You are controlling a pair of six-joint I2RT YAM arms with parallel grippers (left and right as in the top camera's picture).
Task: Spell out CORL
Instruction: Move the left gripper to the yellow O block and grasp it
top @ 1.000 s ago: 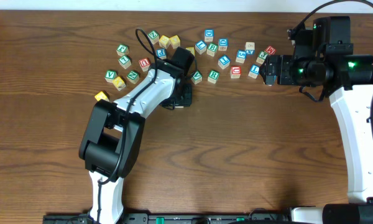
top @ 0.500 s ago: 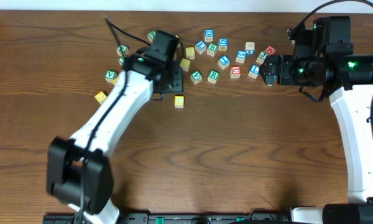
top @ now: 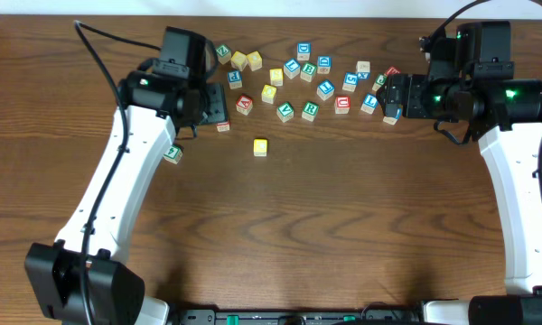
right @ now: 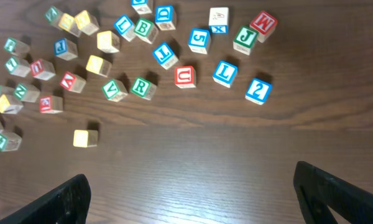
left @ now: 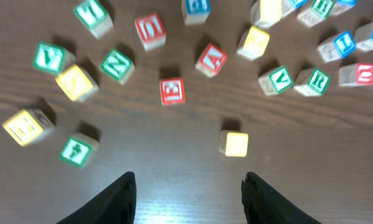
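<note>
One yellow cube sits by itself on the table, below the pile and well apart from it. It looks like the first letter of the row. Its top face reads plain yellow in every view, so whether it is the C cannot be checked here.

The other three letters are not yet placed. The R cube, white with a green letter, lies at the lower edge of the pile, just beside a green V. The L cube, white with blue, lies further right, between a red U and a blue 2. Several more yellow cubes are in the pile, one of them at its lower left, and which of them carries the O is not legible.

The left gripper hovers above the left part of the pile with its fingers apart and nothing between them. The lone cube is ahead of it and a little to the right, not touched. The right gripper is spread wide and empty over the right end of the pile, with the L almost straight ahead of it.

So roughly a quarter of the job looks done — one cube out, three to go. No word shows until the remaining cubes are lined up to the right of the lone one, and nothing is in either grip.
</note>
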